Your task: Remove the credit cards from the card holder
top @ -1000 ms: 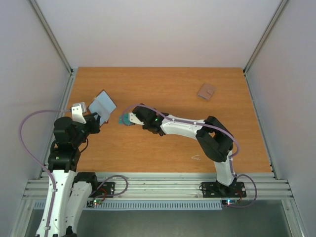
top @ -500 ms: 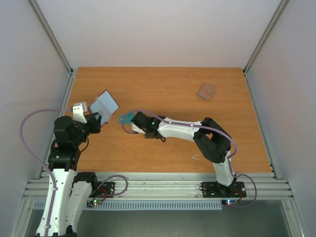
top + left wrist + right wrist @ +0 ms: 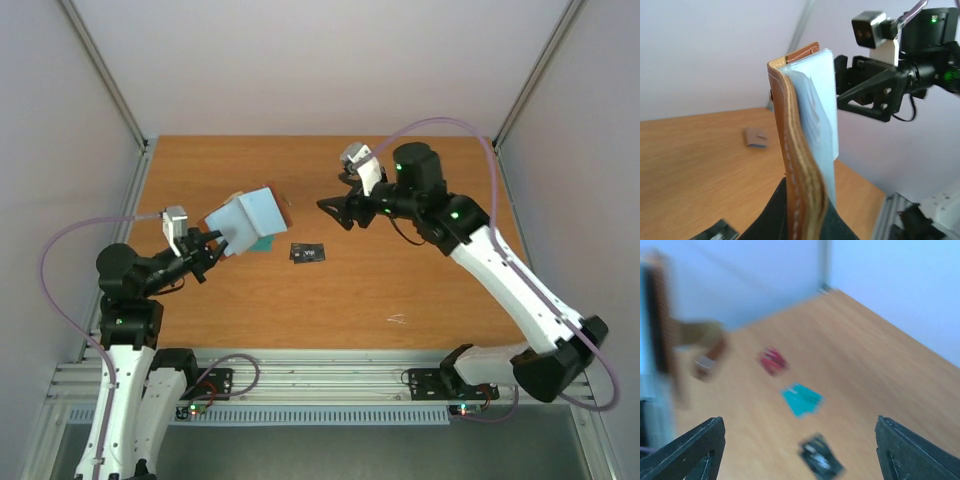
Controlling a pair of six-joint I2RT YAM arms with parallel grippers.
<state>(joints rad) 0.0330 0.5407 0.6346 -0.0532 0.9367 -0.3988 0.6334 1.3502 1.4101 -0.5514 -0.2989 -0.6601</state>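
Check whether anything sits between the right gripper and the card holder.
Nothing visible does. The right gripper, open, faces the card holder held up by the left gripper, with only air between. The black cards lie on the table, off that line.

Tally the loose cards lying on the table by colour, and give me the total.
Teal card: 1
Black cards: 2
Red card: 1
Total: 4
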